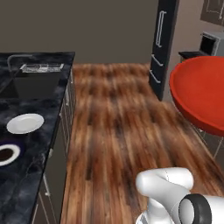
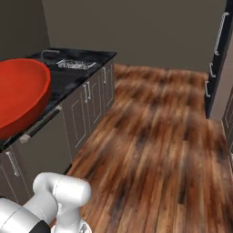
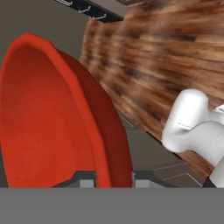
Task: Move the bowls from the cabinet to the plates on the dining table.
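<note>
Gripper [image 3: 113, 178] clamped on the glossy red bowl [image 3: 52, 118] rim, imo keep it level & carry slow to the empty white plate [image 1: 25, 123] on the black marble island [image 1: 26, 175].

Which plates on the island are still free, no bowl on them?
The plain white plate nearer the sink is bare. The other plate, at the left edge closer to the camera, is also bare.

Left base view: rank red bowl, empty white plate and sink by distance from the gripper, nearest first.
1. red bowl: its rim is clamped in the gripper, on the right.
2. empty white plate: on the island, on the left.
3. sink: far end of the island, beyond the plate.
</note>
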Tool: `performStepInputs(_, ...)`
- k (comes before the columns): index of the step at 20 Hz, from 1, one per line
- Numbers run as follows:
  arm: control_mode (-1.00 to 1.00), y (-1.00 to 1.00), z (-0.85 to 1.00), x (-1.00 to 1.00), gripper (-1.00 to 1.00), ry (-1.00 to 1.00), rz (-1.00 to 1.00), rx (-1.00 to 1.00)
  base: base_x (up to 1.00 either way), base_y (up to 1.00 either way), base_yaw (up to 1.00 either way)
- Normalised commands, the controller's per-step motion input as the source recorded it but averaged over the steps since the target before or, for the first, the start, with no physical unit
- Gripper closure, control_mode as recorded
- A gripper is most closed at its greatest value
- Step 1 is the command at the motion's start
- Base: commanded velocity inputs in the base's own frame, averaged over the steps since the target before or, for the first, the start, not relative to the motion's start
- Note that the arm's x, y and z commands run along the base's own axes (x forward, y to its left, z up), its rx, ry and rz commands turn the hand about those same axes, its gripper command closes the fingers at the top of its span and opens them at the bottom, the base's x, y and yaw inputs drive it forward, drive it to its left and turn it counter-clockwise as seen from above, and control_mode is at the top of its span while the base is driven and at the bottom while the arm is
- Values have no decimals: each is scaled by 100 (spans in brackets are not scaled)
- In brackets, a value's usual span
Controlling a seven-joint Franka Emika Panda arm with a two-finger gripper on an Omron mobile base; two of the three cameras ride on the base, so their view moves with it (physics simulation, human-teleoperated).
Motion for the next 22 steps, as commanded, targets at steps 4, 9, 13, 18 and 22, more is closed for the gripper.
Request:
performStepInputs(4, 100, 0, 0, 0, 100, 0, 0, 0, 0, 0, 50)
performStepInputs(9, 100, 0, 0, 0, 100, 0, 0, 0, 0, 0, 50)
performStepInputs(13, 100, 0, 0, 0, 100, 0, 0, 0, 26, 0, 47)
performStepInputs(18, 100, 0, 0, 0, 100, 0, 0, 0, 74, -4, 35)
performStepInputs(22, 100, 0, 0, 0, 100, 0, 0, 0, 93, -15, 27)
